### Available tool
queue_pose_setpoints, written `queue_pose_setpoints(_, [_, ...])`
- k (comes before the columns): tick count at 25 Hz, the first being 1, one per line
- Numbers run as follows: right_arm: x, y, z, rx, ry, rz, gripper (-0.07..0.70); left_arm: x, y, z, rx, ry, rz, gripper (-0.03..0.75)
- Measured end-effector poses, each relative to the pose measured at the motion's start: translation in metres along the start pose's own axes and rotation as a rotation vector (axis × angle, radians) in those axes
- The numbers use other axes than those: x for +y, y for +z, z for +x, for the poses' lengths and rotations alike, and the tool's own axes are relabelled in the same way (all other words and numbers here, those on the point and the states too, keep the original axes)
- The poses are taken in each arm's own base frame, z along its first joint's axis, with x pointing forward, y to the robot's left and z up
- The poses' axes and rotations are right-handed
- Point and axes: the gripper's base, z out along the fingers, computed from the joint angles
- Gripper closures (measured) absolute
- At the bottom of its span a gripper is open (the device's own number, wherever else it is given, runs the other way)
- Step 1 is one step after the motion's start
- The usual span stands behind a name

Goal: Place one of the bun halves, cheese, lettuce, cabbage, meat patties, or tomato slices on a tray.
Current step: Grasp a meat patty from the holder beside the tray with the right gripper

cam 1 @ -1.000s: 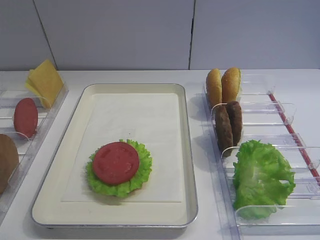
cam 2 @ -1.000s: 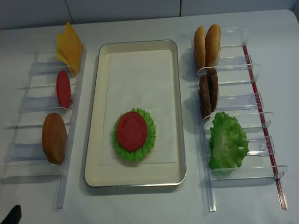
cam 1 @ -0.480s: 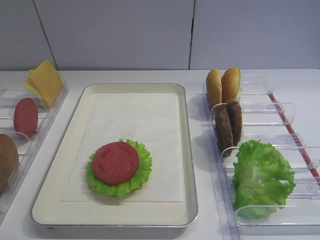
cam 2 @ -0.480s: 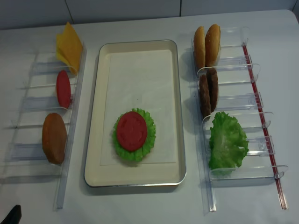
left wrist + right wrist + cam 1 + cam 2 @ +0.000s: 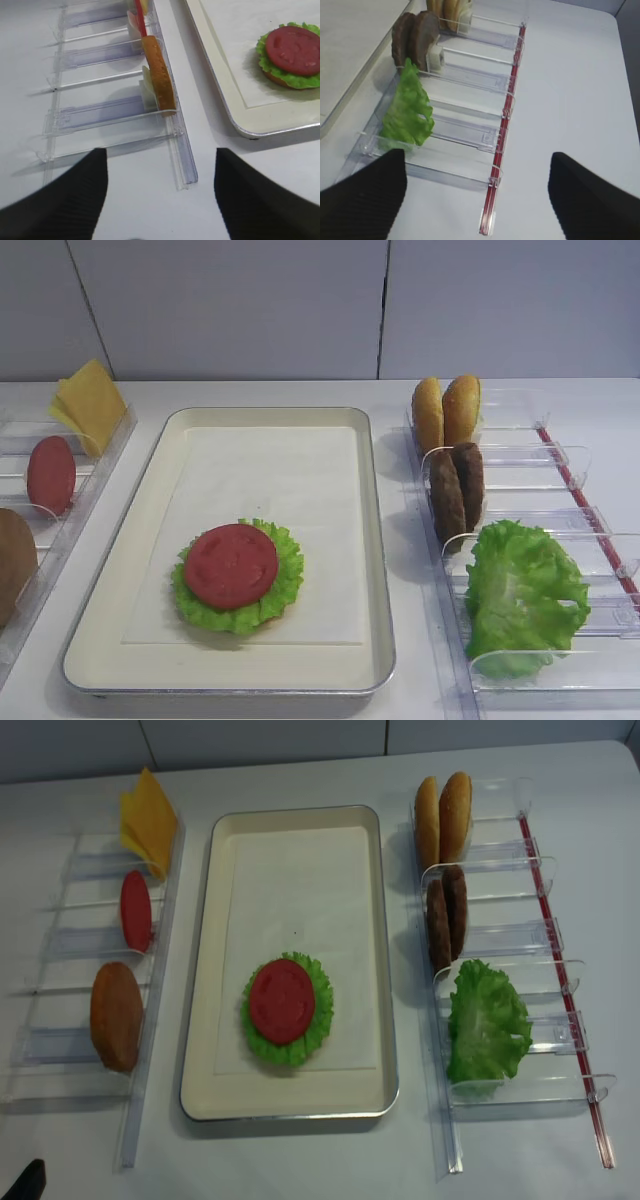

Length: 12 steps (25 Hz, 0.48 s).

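The cream tray (image 5: 270, 418) (image 5: 295, 880) holds a tomato slice (image 5: 231, 565) (image 5: 282, 1000) (image 5: 295, 44) on lettuce (image 5: 285, 580) over a bun base (image 5: 272, 77). In the right rack stand two bun halves (image 5: 447, 410), two meat patties (image 5: 458, 490) (image 5: 412, 37) and loose lettuce (image 5: 520, 595) (image 5: 407, 112). The left rack carries cheese (image 5: 88, 403), a tomato slice (image 5: 50, 475) and a bun half (image 5: 116, 1015) (image 5: 160, 80). My left gripper (image 5: 160, 155) hangs open and empty near the left rack's front end. My right gripper (image 5: 476, 160) is open and empty near the right rack's front end.
Clear plastic racks (image 5: 505, 940) (image 5: 80, 945) flank the tray, the right one with a red strip (image 5: 502, 130) along its outer edge. A pale wall stands behind the white table (image 5: 300, 390). White tabletop (image 5: 570, 90) lies right of the right rack.
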Motion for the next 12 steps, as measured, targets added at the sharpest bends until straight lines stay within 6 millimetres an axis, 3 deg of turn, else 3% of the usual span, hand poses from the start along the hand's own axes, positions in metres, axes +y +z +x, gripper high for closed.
queue_pose_setpoints(12, [0.0, 0.026, -0.11, 0.085, -0.014, -0.216, 0.024, 0.0, 0.0, 0.0, 0.0, 0.0, 0.0, 0.25])
